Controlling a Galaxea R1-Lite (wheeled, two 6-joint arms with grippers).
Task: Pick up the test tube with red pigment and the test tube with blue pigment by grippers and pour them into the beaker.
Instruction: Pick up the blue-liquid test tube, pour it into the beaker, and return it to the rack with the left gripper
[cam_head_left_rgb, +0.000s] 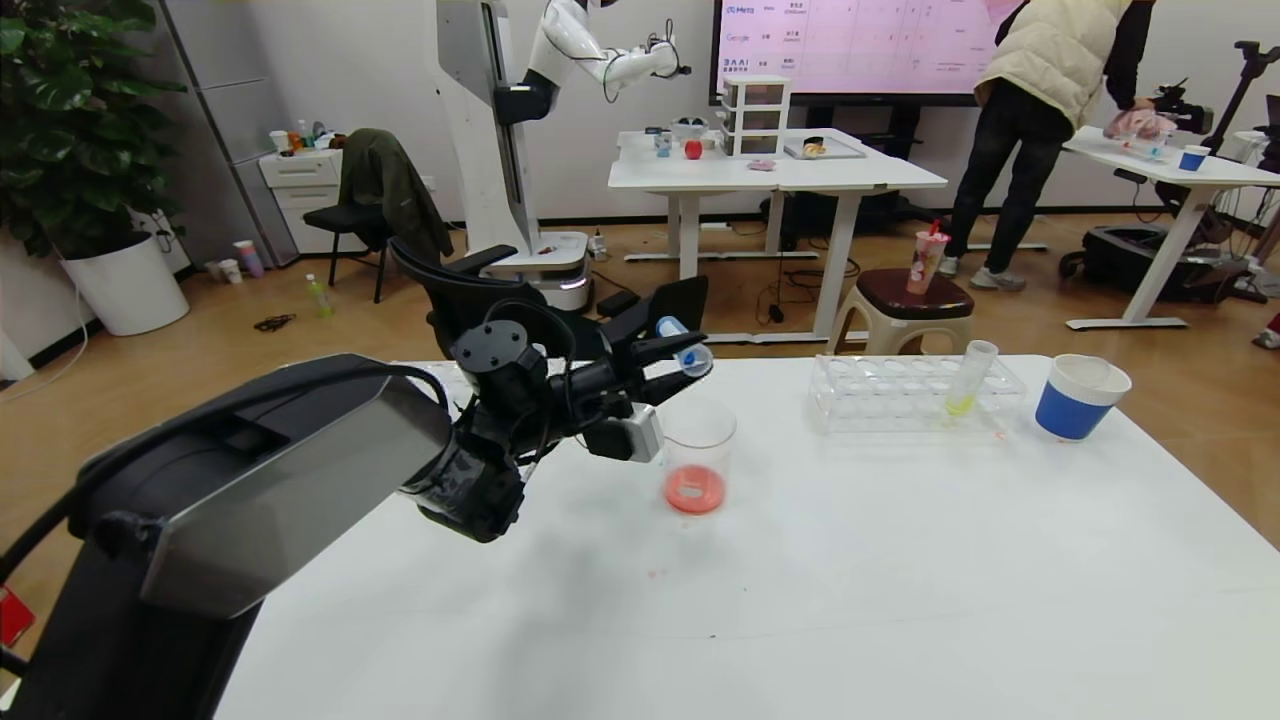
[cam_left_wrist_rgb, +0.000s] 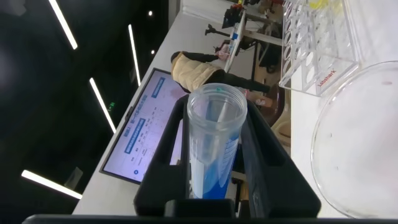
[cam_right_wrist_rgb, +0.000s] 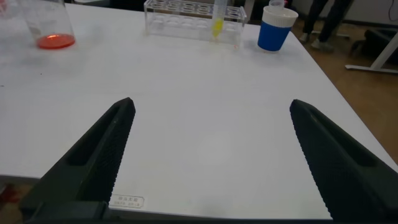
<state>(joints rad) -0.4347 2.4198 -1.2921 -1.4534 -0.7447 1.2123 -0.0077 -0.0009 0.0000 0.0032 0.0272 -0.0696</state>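
Note:
My left gripper (cam_head_left_rgb: 672, 358) is shut on the test tube with blue pigment (cam_head_left_rgb: 688, 352), holding it tilted just above the far-left rim of the beaker (cam_head_left_rgb: 697, 455). In the left wrist view the tube (cam_left_wrist_rgb: 211, 162) sits between the black fingers with blue liquid lying along its wall, and the beaker's rim (cam_left_wrist_rgb: 360, 143) is close beside it. A shallow layer of red-orange liquid lies in the beaker (cam_right_wrist_rgb: 50, 25). The test tube with red pigment is out of view. My right gripper (cam_right_wrist_rgb: 212, 104) hangs open over bare table near the front edge, holding nothing.
A clear tube rack (cam_head_left_rgb: 915, 395) stands at the back right with a yellow-green tube (cam_head_left_rgb: 968, 380) in it. A blue-banded paper cup (cam_head_left_rgb: 1078, 397) is to its right. The white table (cam_head_left_rgb: 800, 600) spreads out in front. Behind are a stool, desks and a person.

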